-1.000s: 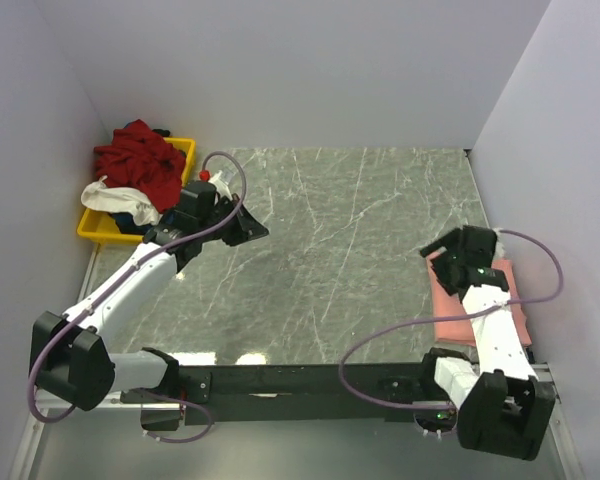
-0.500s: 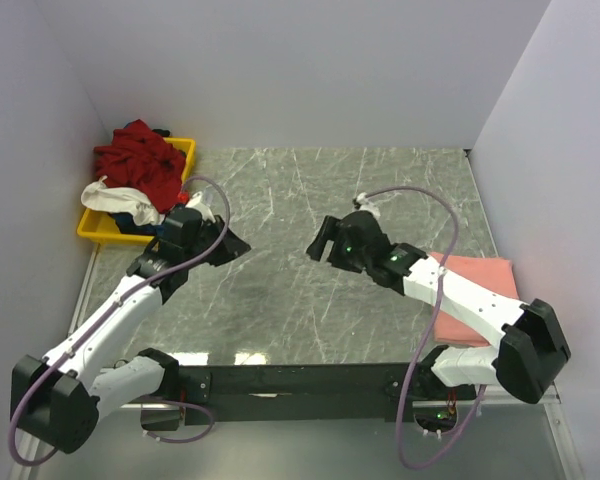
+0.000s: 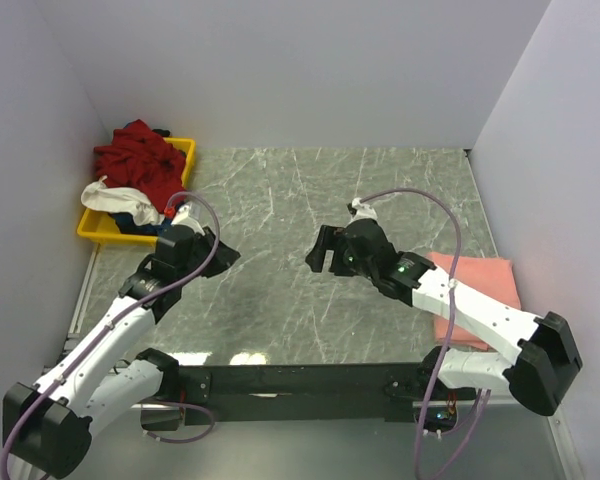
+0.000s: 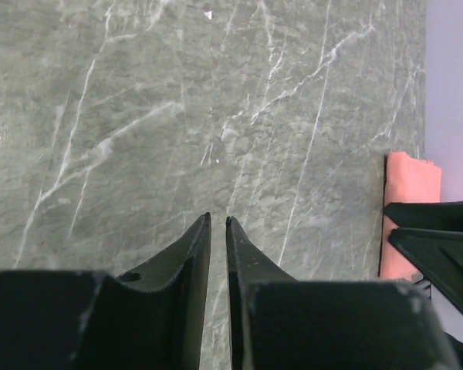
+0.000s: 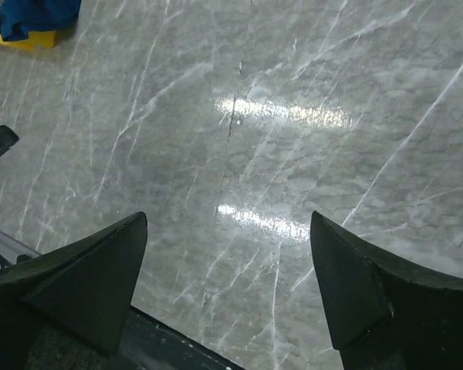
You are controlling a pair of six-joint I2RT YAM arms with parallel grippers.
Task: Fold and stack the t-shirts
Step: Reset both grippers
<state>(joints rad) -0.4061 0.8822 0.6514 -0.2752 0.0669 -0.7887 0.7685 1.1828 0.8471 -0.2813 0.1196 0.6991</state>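
Stretching bare between the two arms, the marble table (image 3: 360,190) has open room across its middle and far side. The folded salmon-pink t-shirt (image 3: 480,290) lies flat along the right edge, near the wall. The yellow tray (image 3: 185,150) sits in the far-left corner, heaped with the dark red shirt (image 3: 135,160), the white shirt (image 3: 105,195) and what seems to be a blue shirt (image 5: 31,15), mostly hidden. The left gripper (image 4: 218,220) hangs near the tray, its jaws parted by a thin slit with nothing between them. The right gripper (image 5: 228,220) gapes wide and empty over mid-table. A second ago it stood over the pink shirt; the left gripper was clenched and reached farther out.
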